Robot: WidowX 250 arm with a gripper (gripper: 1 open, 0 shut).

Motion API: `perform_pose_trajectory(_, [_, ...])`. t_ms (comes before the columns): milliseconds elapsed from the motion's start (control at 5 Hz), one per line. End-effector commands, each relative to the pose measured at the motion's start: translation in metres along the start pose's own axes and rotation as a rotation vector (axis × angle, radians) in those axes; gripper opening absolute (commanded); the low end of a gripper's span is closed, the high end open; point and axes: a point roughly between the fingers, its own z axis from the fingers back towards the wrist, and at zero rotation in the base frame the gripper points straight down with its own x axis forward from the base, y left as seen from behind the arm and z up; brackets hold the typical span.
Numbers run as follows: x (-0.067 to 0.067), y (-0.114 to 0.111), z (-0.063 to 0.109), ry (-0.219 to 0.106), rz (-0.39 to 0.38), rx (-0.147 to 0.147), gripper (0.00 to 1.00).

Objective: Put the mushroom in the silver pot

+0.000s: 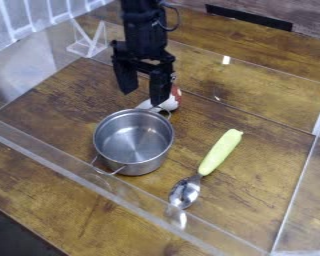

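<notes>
Wood worktop (56, 170), brown with visible plank seams, clear low side walls (96, 186) around it. Near wall runs diagonally across the lower left of the view.

Black robot arm (141, 22) comes in from the top of the view, pointing down over the worktop, behind the pot as the camera sees it. Pincer (143, 90) is at its lower end, fingers set wide. Nothing visibly gripped. It sits right by the mushroom and overlaps it in this view; contact or gap, can't tell.

Silver pot (133, 141): upright on the worktop, left of the spoon in view. Round, shiny, open top, inside visible, nothing seen in it. Wire handle at the near left side, another at the far side, toward the mushroom.

Yellow-green spoon handle (220, 152): right of the pot, lying on the worktop, slanted, far end toward the right.

Metal spoon (186, 191): right of the pot on the near side, bowl toward the camera, its neck running up into the yellow-green handle.

Mushroom (168, 102): on the worktop just beyond the pot's far rim, outside the pot. White stem toward the left, red-brown cap toward the right, partly hidden by the pincer.
</notes>
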Motion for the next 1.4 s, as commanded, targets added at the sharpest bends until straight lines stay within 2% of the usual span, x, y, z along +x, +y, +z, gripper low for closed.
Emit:
perform_pose_trajectory(0, [0.008, 0.011, 0.020, -0.076, -0.006, 0.009, 1.00])
perform_pose_trajectory(400, [0.017, -0.005, 0.036, -0.086, 0.000, -0.006, 1.00])
perform_pose_trajectory(600, [0.016, -0.013, 0.035, -0.087, 0.063, -0.004, 1.00])
perform_pose_trajectory(800, [0.013, -0.019, 0.032, -0.082, 0.131, 0.000, 1.00])
perform_pose_trajectory(1200, [0.019, -0.019, 0.010, -0.075, 0.140, 0.003, 1.00])
